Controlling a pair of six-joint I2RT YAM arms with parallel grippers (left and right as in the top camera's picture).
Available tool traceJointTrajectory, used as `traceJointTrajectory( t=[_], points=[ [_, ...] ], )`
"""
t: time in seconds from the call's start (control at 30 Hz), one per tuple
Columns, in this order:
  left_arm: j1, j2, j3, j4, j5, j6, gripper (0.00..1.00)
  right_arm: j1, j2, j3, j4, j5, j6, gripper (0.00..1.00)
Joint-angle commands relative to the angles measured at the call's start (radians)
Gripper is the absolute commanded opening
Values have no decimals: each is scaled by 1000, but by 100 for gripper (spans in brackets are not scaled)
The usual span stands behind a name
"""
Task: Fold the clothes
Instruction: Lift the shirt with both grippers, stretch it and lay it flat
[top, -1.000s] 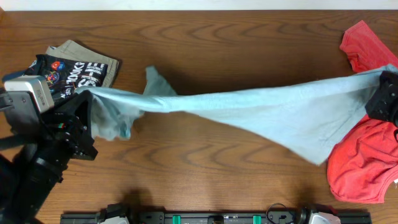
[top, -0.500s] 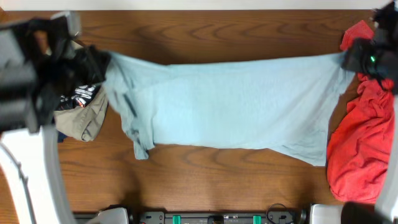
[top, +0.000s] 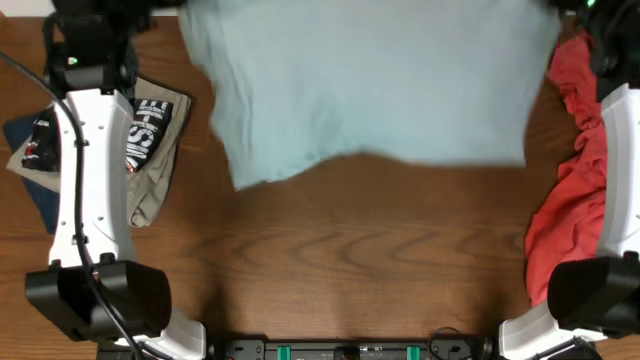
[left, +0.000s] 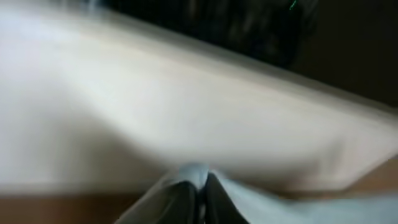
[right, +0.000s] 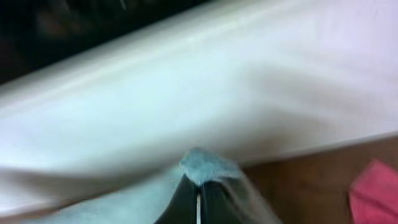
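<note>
the pale blue t-shirt (top: 370, 80) is stretched wide between both arms over the far side of the table (top: 350, 270); whether its lower edge touches the wood cannot be told. left gripper (left: 200, 186): fingers together, clamped on a fold of the t-shirt. right gripper (right: 198, 190): fingers together, clamped on t-shirt fabric. both wrist views are blurred. a black lettered garment (top: 152, 122) lies on a khaki garment (top: 150, 195) beside the left arm; a red garment (top: 570, 220) lies beside the right arm
</note>
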Motion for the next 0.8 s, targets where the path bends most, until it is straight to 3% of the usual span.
traceJointTrajectory(
  t=[0.0, 0.17, 0.27, 0.57, 0.67, 0.77],
  points=[
    [26, -39, 116, 80, -3, -212, 6, -31, -57, 82, -8, -3, 69, 1],
    [26, -45, 192, 40, 120, -197, 6, -43, -69, 112, -153, 103, -4, 1],
    [29, -61, 192, -111, 240, -133, 6, -42, -68, 109, -275, 172, -71, 1],
    [-16, -59, 152, -1024, 274, 309, 6, -42, -22, 59, -716, 327, -153, 1],
    [-57, -54, 85, -1219, 202, 403, 6, -42, 0, 5, -815, 331, -169, 1],
    [-105, -54, -24, -1321, 85, 412, 6, -41, 7, -94, -867, 331, -170, 1]
  ],
)
